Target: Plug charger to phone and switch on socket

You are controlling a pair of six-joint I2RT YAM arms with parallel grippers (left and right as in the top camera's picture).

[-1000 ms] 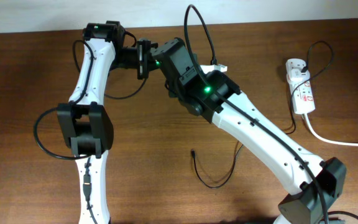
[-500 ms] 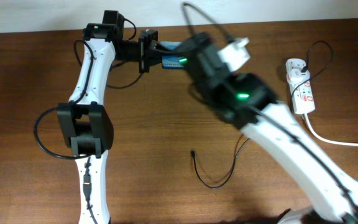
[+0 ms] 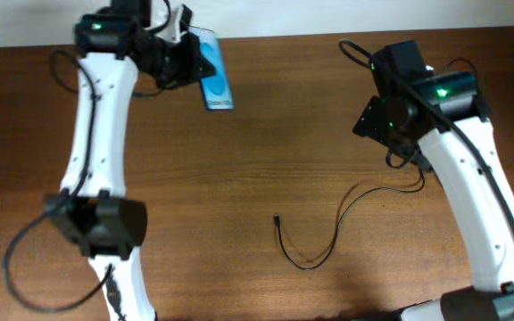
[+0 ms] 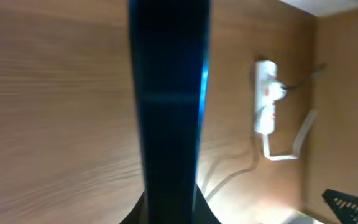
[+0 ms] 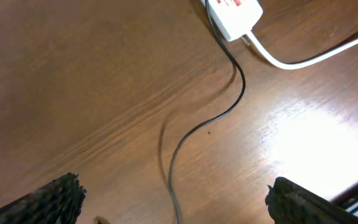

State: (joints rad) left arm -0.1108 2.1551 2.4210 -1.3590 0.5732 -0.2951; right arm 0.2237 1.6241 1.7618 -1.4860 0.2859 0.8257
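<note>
Left fingers point(image 3: 184, 67) clamp a flat blue-screened phone point(image 3: 214, 82), well away from the white power strip point(image 5: 234, 14); right fingers point(image 5: 55, 199) spread open near it.

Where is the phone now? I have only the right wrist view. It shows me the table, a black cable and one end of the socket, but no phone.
Observer: The left gripper is shut on the phone. It holds it near the far edge of the table, toward the robot's left, with the lit screen facing the overhead camera.
Operator: Thank you. And where does the free end of the charger lie? My view cuts the cable off.
Observer: The charger ends in its plug tip. The tip lies on the wood near the table's middle, and no gripper touches it.
</note>
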